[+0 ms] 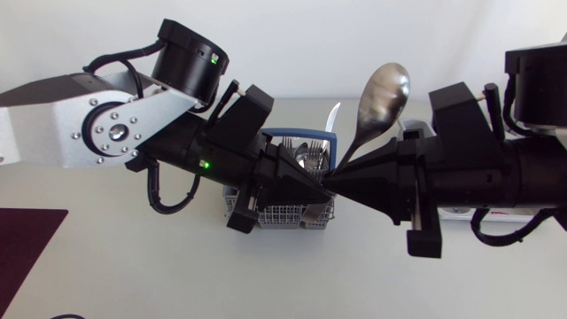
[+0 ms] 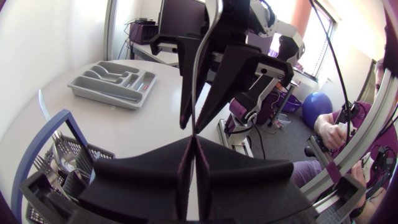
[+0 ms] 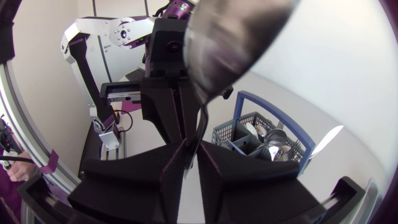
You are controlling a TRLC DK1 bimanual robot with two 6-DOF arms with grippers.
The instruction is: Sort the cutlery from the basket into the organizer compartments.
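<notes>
Large polished steel spoon is held in the air by the lower end of its handle. There the matte black right claw and matte black left claw meet tip to tip, each apparently pressed together on it, above the grey wire basket on the white counter. For a clean handover, I judge one claw should release only once the other grips firmly, then back straight off without twisting. In the head view the spoon's long axis runs toward 1 o'clock, bowl uppermost and leaning over the right arm, with the grey plastic organizer tray well apart.
</notes>
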